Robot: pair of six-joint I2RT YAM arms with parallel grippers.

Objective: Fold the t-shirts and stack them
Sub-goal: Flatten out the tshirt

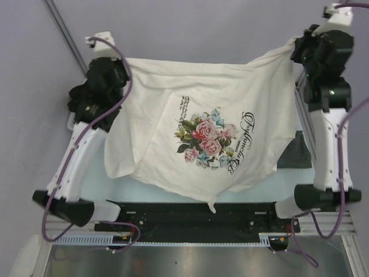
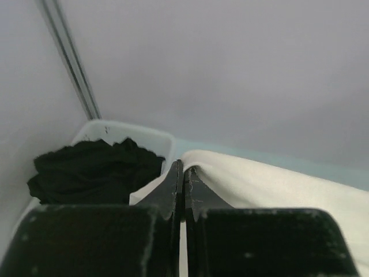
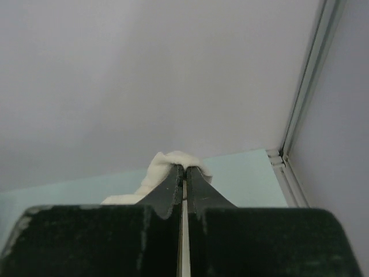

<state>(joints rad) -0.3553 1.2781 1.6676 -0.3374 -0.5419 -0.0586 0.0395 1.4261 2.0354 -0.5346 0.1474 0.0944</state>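
**Item 1, nearest me.** Lower edge of the cream rose-print tee [image 1: 155, 86], hanging toward the black base rail [image 1: 196, 216], with one tail dipping lowest at the middle.
- Risk, as I judge it: if I lower or sweep toward the bases, that tail could catch on the rail. It could also drag and bunch before the cloth lies flat.

**Item 2.** Body of the tee, print facing the overhead camera, spread in the air between both arms above the table [image 1: 277, 184].
- It sags in the middle and its left side hangs in loose folds.
- I expect a crooked lay-down unless I keep the span taut and level.

**Item 3.** Dark grey tee [image 1: 297, 151], lying on the table at right, partly behind the right arm.
- Risk: the hanging cloth could land over it.

**Item 4.** The two grippers, each on an upper corner of the tee.
- Left gripper [image 2: 183, 167]: jaws pressed together on a thin pinch of cloth.
- Right gripper [image 3: 185, 168]: likewise closed, with only a small bunch of cloth poking past the tips.
- Both holds look shallow. A hard pull apart could slip a corner free, and the shirt would swing from one arm.

**Item 5, farthest.** White tub [image 2: 138, 134], just beyond the left gripper at the table's far left.
- Contents: a crumpled, unfolded heap of black tees [image 2: 92, 170], reaching about to the rim. I cannot tell how many.
- No other container is in view.
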